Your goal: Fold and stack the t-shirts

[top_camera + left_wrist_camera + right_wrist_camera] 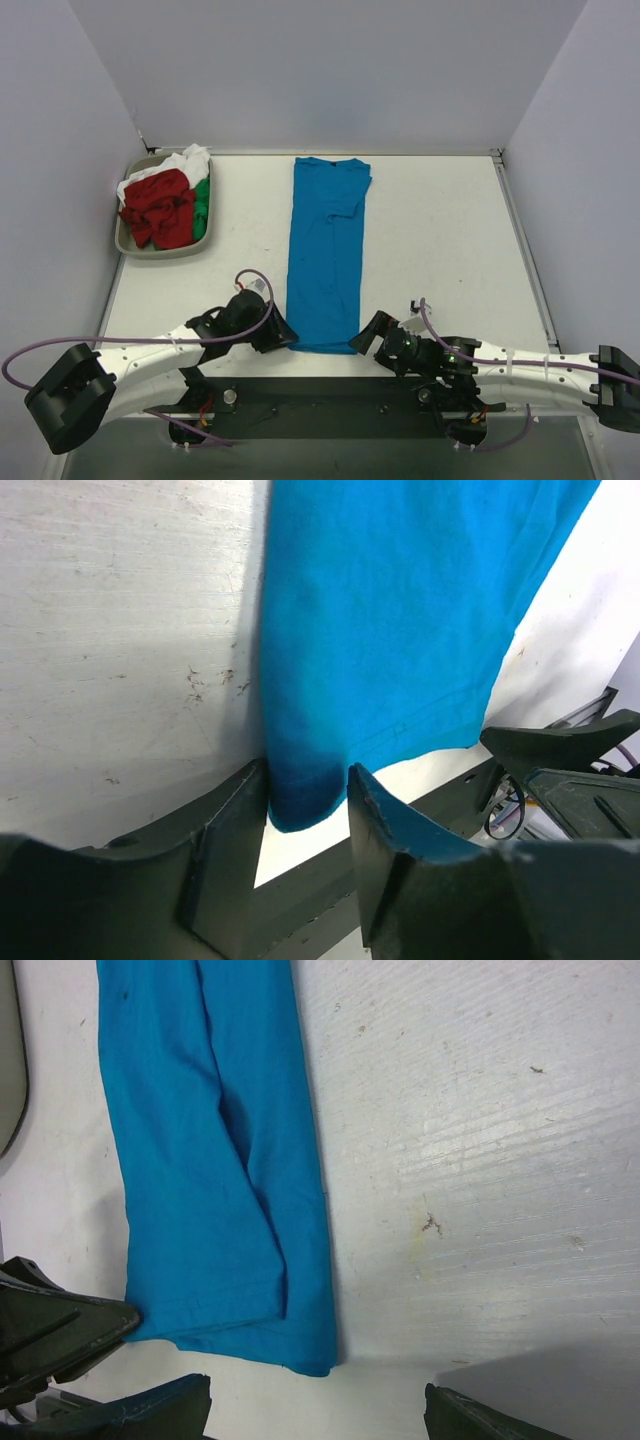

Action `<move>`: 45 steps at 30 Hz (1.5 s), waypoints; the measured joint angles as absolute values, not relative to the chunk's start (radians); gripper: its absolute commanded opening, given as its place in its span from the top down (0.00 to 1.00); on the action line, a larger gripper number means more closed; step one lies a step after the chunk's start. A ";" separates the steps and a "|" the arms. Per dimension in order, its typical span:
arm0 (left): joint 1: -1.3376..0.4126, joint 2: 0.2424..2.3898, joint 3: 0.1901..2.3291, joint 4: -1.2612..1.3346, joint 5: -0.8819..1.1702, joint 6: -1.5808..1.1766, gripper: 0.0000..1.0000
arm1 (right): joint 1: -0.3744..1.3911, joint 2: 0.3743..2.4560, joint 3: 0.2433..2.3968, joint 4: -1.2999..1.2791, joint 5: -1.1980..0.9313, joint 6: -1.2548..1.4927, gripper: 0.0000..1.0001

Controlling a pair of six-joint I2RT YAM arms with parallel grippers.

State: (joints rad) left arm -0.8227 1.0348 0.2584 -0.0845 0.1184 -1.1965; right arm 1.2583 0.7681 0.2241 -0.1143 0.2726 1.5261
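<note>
While both arms crouch at the near edge, table (440, 230): white and scuffed, with the work in the middle and the waiting laundry at the far left.
Blue t-shirt (325, 250): folded lengthwise into a long strip that runs near to far down the middle of the table, its hem at the near edge.
Tray (165, 252): grey, at the far left, well apart from the strip.
Other t-shirts: red (160, 208), green (201, 205) and white (185, 162), bundled unfolded in the tray.
Left gripper (305, 790): jaws half spread, one on each side of the strip's near left corner; cloth fills the gap, and no pinch shows.
Right gripper (315, 1410): jaws wide and holding nothing, just near of the near right corner.
Step, as I judge it: taking both hem corners to fold the strip toward the far end.
Risk, layers: the left jaws may catch only the top ply, so the lengthwise fold would fall open on lifting.
Risk, timing: a grip on one corner alone would drag the hem askew.
Risk, reach: the right jaws, short of the corner, might shut on bare table.
</note>
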 measured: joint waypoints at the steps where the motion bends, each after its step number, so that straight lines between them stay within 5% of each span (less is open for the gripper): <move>1: -0.821 1.032 0.254 -0.082 0.118 -1.197 0.57 | 1.258 0.768 0.224 -0.113 0.273 1.526 0.11; 12: -0.809 1.024 0.226 -0.068 0.113 -1.197 0.99 | 1.258 0.815 0.224 -0.051 0.274 1.538 0.11; 20: -0.803 0.991 0.215 -0.081 0.114 -1.192 0.99 | 1.258 0.889 0.225 0.049 0.274 1.557 0.17; 27: -0.794 0.931 0.213 -0.156 0.106 -1.186 0.97 | 1.259 0.960 0.224 0.124 0.268 1.582 0.35; 45: -0.780 0.921 0.209 -0.168 0.117 -1.177 0.96 | 1.258 1.180 0.197 0.456 0.221 1.654 0.51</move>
